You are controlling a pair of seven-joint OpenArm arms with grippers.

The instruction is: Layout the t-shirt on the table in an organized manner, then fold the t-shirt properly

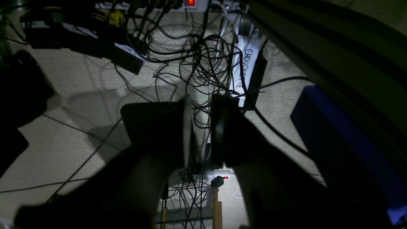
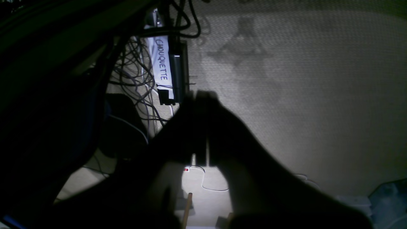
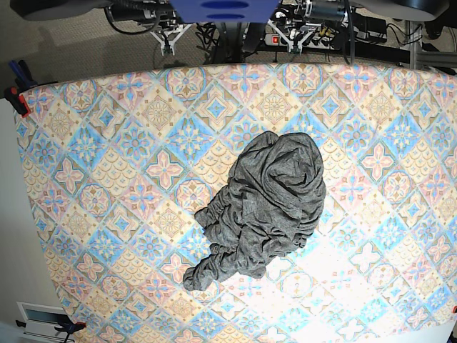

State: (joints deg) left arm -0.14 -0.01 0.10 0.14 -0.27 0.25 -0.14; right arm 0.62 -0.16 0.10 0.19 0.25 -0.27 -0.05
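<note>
Two arms parked behind table [image 3: 86, 143], left pincer [image 1: 202, 127] slightly parted, right pincer [image 2: 200, 127] clenched, t-shirt [image 3: 268, 204] crumpled

A tangle of black cables [image 1: 197, 60] sprawls over the pale carpeted floor [image 1: 79, 105], running up to a white power strip with a lit red switch [image 1: 190, 3] at the far side. A white label hand-lettered "CHOUQUETTE" [image 2: 162, 63] lies among the cables beside a long black box [image 2: 176, 73], and a second white power strip [image 1: 213, 174] lies nearer, next to thin wooden sticks [image 1: 217, 206]. A red clamp [image 3: 17, 100] grips the bench's far left corner, and another clamp [image 3: 66, 327] sits at its near left corner.
</note>
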